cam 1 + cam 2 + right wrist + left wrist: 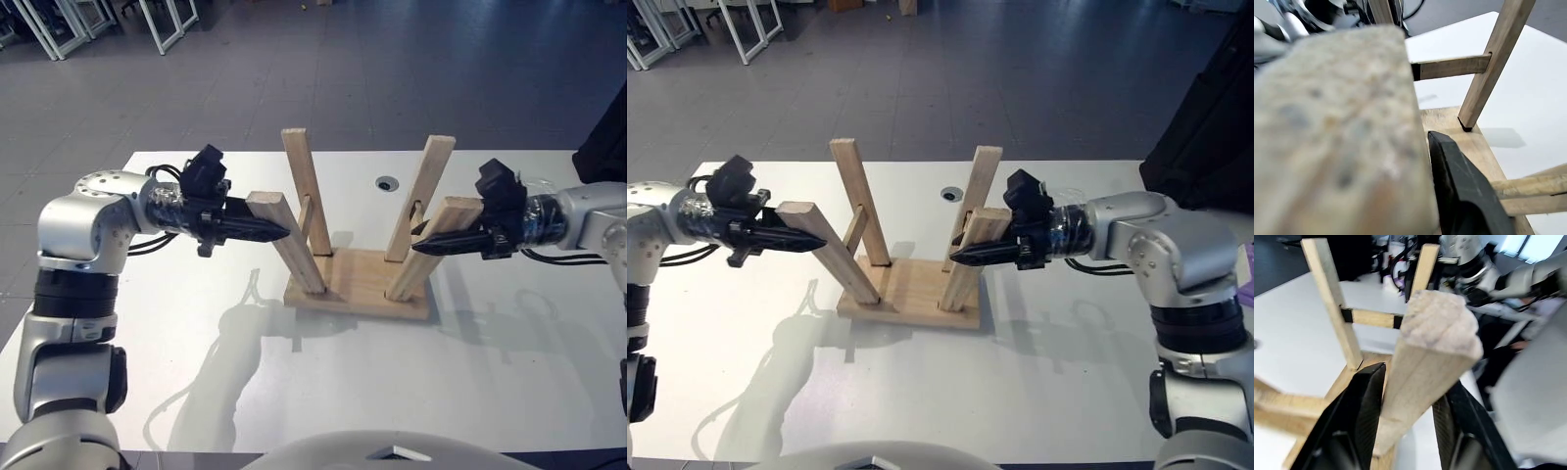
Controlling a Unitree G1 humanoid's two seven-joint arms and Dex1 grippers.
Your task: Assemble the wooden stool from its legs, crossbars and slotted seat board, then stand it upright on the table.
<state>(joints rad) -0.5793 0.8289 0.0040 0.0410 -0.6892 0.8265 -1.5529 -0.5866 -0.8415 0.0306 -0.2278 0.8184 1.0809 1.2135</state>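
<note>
On the white counter (196,372) the stool sits upside down near the middle, with its seat board (358,284) flat on the surface and all four legs pointing up.

Starting at my left, the left end effector (269,231) comes in level from the side and is closed on the top of the near left leg (294,250). In the left wrist view I see a dark finger (1369,401) pressed against each flank of that leg's cut end. The leg leans outward, away from the board's centre, with its foot seated at the board's near left corner.

Behind it the far left leg (306,186) rises taller, also tilted outward. A crossbar (1374,318) joins the two right legs, and another side bar (306,215) links the two left legs.

Past a round hole (388,182) in the counter, the far right leg (423,191) leans to the right. The near right leg (421,259) stands in front of it at the board's near right corner.

The right end effector (431,245) is clamped on the top of that near right leg. One finger (1464,186) lies flat against the wood, while the other is hidden behind the leg.
</note>
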